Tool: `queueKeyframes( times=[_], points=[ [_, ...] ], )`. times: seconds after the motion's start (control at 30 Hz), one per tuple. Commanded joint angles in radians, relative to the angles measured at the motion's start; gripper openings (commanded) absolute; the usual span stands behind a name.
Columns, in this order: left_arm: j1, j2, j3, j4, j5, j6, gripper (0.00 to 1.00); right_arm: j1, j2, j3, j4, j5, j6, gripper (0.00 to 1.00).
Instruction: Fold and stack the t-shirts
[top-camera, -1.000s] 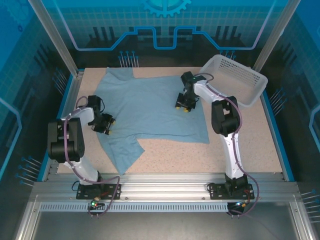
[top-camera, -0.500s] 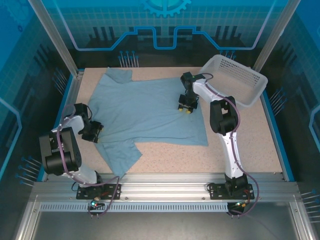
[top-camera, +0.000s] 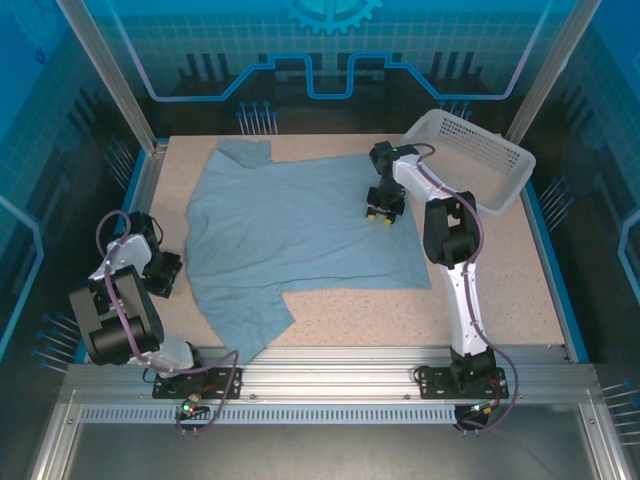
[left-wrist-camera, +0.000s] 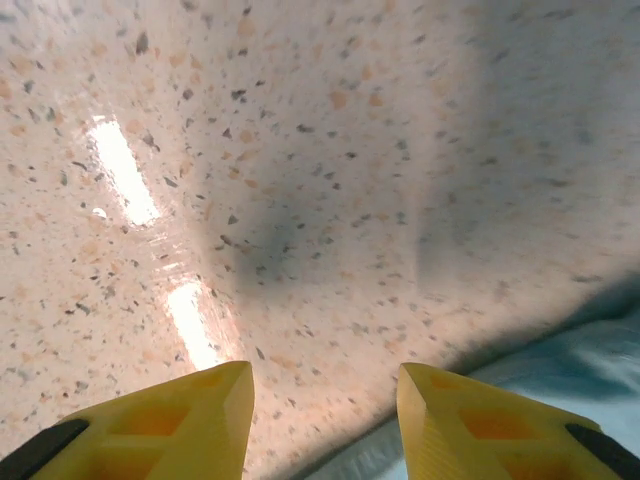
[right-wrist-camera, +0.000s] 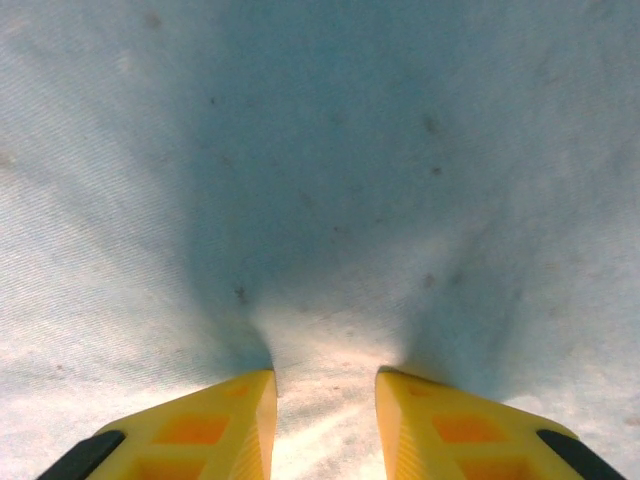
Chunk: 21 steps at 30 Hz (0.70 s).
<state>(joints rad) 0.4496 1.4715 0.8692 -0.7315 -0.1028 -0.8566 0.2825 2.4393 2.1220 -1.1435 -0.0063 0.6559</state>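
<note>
One t-shirt (top-camera: 290, 230) lies spread flat and open, just beside the basket (top-camera: 497, 147). Its long axis runs straight away from the basket: the hem end is the end close to the basket, and the shoulder end with the two sleeves (top-camera: 245, 152) is the end far from it. The sleeves stick out to both sides across this line. The cloth is plain light grey-blue and a little wrinkled. There is one white lattice basket, and there are two arms, each with one gripper. The right gripper (top-camera: 380, 212) stands on the shirt at the hem corner nearest to the basket. In the right wrist view the gripper (right-wrist-camera: 325, 375) presses its yellow fingers (right-wrist-camera: 225, 420) into the t-shirt (right-wrist-camera: 320, 150), half closed, with a small ridge of cloth between them; I cannot tell if they really clamp it. The left gripper (top-camera: 163, 273) is beyond the shoulder end, well apart from the basket. In its wrist view the gripper (left-wrist-camera: 325, 375) has its fingers (left-wrist-camera: 200, 410) released and holding nothing, with the t-shirt (left-wrist-camera: 570, 375) edge just beside them. The table (top-camera: 480, 290) is beige with dark speckles and has blue edges. Blue-lit panels and metal frame posts close the space behind the basket.
</note>
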Motion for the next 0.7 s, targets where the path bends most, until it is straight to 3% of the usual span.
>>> queueKeyframes(
  times=[0.0,0.13,0.27,0.47,0.67],
  points=[
    [-0.09,-0.067,0.099,-0.057,-0.008,0.003,0.43,0.015,-0.014,0.023,-0.004,0.027,-0.04,0.34],
    [-0.269,-0.049,0.142,-0.012,0.065,-0.092,0.43,0.041,-0.107,-0.017,0.018,0.057,-0.038,0.36],
    [-0.357,0.076,0.151,0.103,0.176,-0.188,0.43,0.059,-0.21,-0.135,0.083,0.005,-0.003,0.36],
    [-0.374,0.307,0.239,0.174,0.246,-0.185,0.39,0.089,-0.185,-0.203,0.134,-0.062,0.017,0.36],
    [-0.364,0.47,0.368,0.127,0.225,-0.122,0.39,0.064,-0.005,-0.067,0.069,-0.062,0.025,0.35]
  ],
)
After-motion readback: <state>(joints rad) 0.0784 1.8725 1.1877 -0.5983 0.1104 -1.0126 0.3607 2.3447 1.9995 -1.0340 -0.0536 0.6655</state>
